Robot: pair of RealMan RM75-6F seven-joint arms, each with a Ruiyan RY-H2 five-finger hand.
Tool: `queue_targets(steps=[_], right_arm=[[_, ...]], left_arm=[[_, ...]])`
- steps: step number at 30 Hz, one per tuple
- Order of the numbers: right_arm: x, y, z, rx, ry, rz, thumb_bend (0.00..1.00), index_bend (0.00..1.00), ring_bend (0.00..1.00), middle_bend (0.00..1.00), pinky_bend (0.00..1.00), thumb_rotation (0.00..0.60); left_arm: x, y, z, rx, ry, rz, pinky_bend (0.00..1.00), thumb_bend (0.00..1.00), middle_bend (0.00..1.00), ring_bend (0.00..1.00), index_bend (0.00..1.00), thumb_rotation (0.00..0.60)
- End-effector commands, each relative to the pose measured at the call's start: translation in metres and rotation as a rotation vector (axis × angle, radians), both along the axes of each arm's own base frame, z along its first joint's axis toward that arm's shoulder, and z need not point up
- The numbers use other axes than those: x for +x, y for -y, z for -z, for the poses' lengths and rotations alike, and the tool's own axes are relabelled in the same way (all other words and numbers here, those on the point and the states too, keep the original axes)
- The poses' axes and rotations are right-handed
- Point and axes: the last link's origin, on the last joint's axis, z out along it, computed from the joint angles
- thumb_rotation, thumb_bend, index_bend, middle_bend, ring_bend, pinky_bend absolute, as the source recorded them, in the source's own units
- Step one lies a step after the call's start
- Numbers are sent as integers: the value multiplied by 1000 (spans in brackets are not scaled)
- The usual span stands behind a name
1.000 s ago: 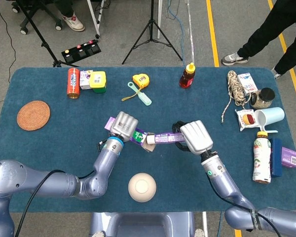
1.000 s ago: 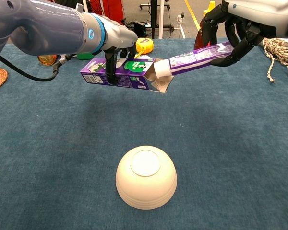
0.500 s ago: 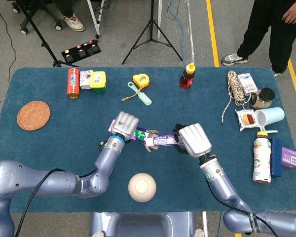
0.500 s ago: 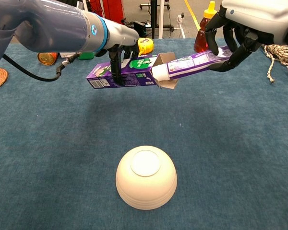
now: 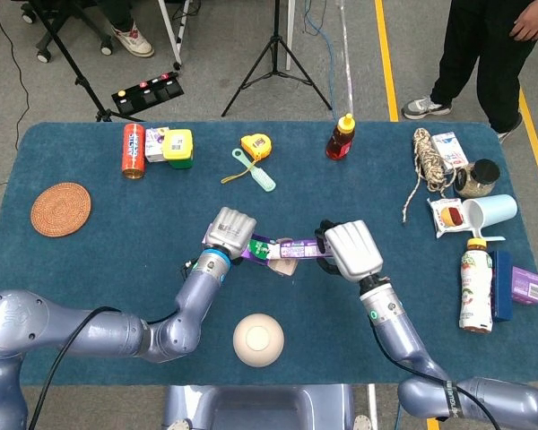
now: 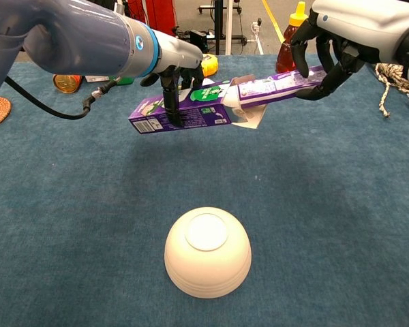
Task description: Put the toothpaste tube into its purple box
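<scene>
My left hand (image 5: 230, 232) (image 6: 172, 65) grips the purple toothpaste box (image 6: 180, 113) (image 5: 258, 248) above the blue table, its open flapped end turned toward my right hand. My right hand (image 5: 353, 250) (image 6: 334, 44) holds the purple and white toothpaste tube (image 6: 276, 85) (image 5: 300, 252) by its rear part. The tube's white cap end is at the box mouth, partly between the open flaps; how deep it sits I cannot tell.
An upturned white bowl (image 6: 207, 251) (image 5: 257, 339) rests on the table (image 6: 68, 225) below the hands. Along the far side are a red sauce bottle (image 5: 341, 137), yellow tape measure (image 5: 255, 145), orange can (image 5: 133, 150) and woven coaster (image 5: 60, 209). Rope, cup, bottles and packets crowd the right edge.
The box has shifted right and the tube has stayed in place; the cap end, at the mouth a second ago, now sits between the flaps. My left hand came closer to the right.
</scene>
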Motion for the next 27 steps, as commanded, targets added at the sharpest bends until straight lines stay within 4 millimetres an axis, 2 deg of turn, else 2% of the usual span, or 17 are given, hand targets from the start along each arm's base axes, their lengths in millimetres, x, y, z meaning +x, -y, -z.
queue_targets(steps=[1,12,23,25,27], right_arm=[[1,-2,1,-6,2,4,597,641,622,651,680,600],[8,-12,10,-44,-55,-31,600,642,623,652,679,600],[26,-23,18,-97,-152,-98,598,639,620,650,679,600],[29,-25,18,-97,-153,-100,594,580,612,641,679,600],[31,-27,19,-84,-147,-90,555,385,575,568,668,600]], left_arm=[[2,0,1,0,17,-5,760,287,505,439,594,600],[14,0,4,-6,104,-55,773,298,510,454,594,600],[23,5,14,-25,123,-51,773,298,510,455,594,600],[24,5,15,-28,156,-58,773,298,511,455,594,600],[25,5,16,-33,187,-65,774,299,512,456,594,600]])
